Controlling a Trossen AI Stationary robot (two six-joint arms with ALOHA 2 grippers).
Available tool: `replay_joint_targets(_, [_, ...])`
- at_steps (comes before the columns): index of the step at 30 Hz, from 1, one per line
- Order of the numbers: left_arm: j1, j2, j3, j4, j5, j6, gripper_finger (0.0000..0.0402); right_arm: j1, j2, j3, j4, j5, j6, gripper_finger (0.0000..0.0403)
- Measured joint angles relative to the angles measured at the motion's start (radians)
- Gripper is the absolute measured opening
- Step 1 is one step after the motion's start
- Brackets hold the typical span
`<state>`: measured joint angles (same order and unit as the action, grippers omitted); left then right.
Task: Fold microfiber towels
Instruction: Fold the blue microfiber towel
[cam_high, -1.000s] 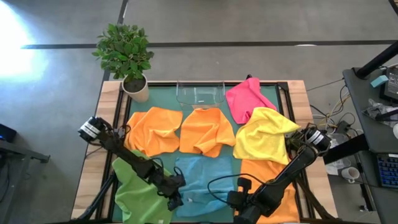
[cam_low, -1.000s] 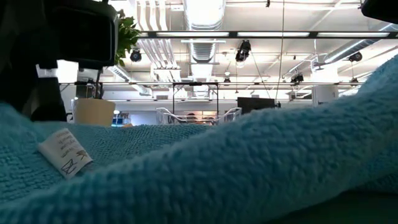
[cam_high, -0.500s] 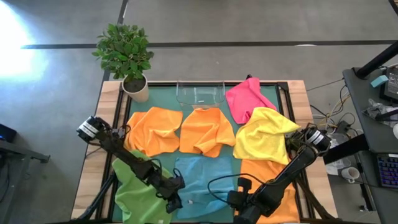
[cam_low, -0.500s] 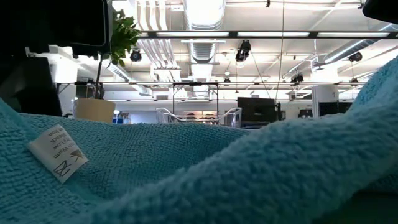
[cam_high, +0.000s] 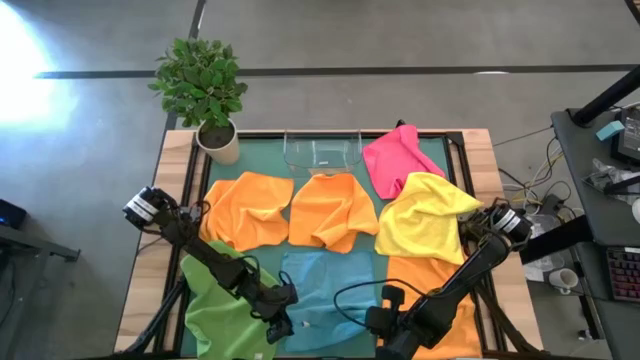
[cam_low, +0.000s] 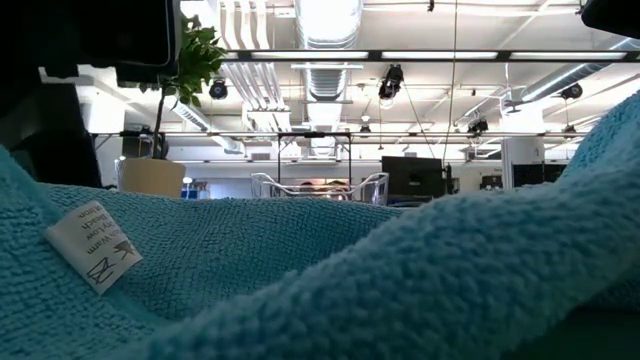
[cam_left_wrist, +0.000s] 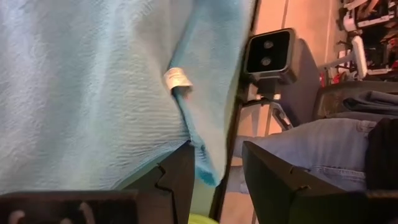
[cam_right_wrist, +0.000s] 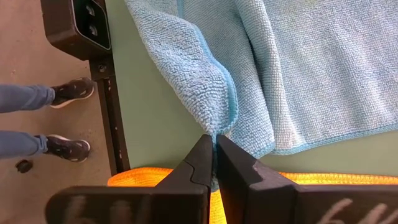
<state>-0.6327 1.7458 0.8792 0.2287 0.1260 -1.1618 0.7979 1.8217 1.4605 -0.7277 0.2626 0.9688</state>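
Observation:
The light blue towel lies crumpled at the near middle of the green mat, its white label near the near edge. My left gripper is open at the towel's near left corner, one finger on each side of it. My right gripper is shut on the towel's near right corner. The green towel lies to the left. Orange towels, the yellow towel and the pink towel lie around it. My left gripper has the towel's near left corner between its open fingers; I cannot tell whether a finger touches it. My right gripper pinches the towel's bunched near right corner between its two fingers, coming down from above. The cloth rises in a ridge to the fingers and the rest lies on the mat.
A clear plastic tray and a potted plant stand at the far edge. A camera sits on the table's near rail. A person's legs and shoes are just beyond the near edge.
My left gripper has gone a little toward the table's near left. The light blue towel's near part has shifted with it: its label has slid sideways and the raised fold in front of the low camera has sagged. My right gripper has kept still.

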Motion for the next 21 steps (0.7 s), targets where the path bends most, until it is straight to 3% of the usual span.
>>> replay_joint_targets(11, [0.0,0.034,0.026,0.004,-0.007,-0.003,0.011,0.0,0.0,0.0,0.0,0.0,0.006,0.0009])
replay_joint_targets(21, [0.0,0.033,0.02,-0.002,-0.027,0.02,0.001,0.0,0.0,0.0,0.0,0.0,0.007,0.0009])
